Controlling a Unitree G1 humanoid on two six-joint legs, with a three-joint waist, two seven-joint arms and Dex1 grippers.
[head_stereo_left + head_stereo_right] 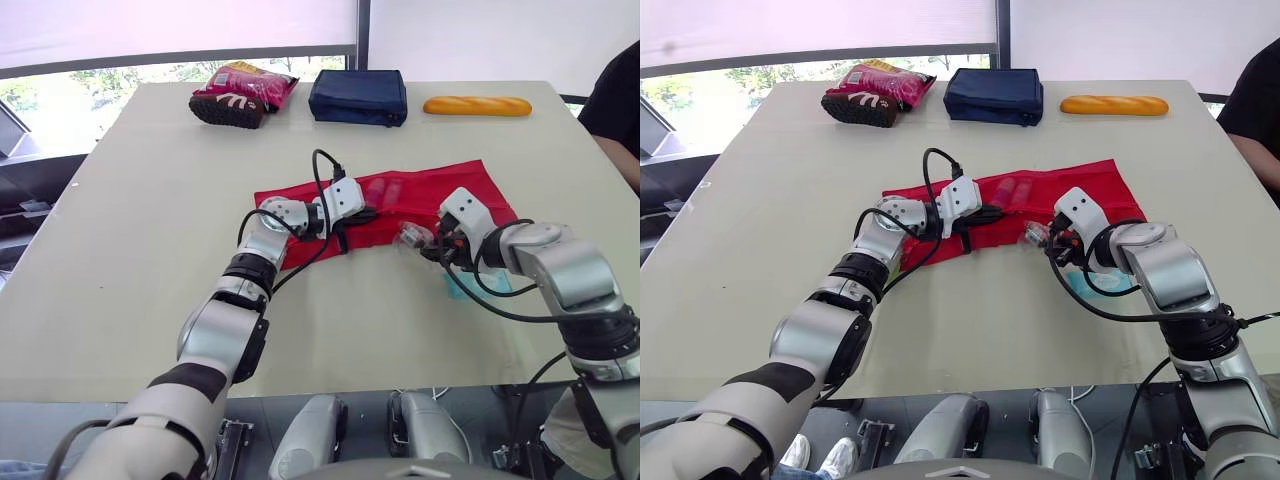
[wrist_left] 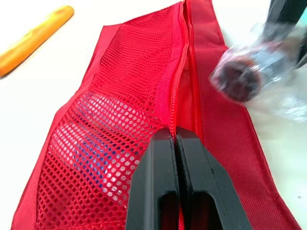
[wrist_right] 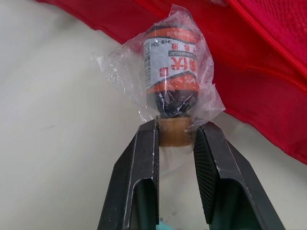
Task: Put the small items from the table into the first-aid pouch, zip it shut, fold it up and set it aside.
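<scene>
The red first-aid pouch (image 1: 440, 188) lies spread flat in the middle of the table, its mesh pocket (image 2: 129, 86) facing up with something blue showing through the mesh. My left gripper (image 2: 175, 135) is shut on the pouch's zipper edge at the mouth of the pocket. A small brown bottle (image 3: 171, 72) with an orange-and-white label, wrapped in clear plastic, is held just off the pouch's near edge. My right gripper (image 3: 175, 128) is shut on its tan cap. A pale blue packet (image 1: 462, 288) lies on the table under my right wrist.
Along the far edge sit a snack packet (image 1: 243, 92), a dark blue bag (image 1: 358, 96) and a bread loaf (image 1: 477, 105). A person's dark sleeve (image 1: 618, 95) shows at the right edge. The beige table (image 1: 150, 220) is bare left of the pouch.
</scene>
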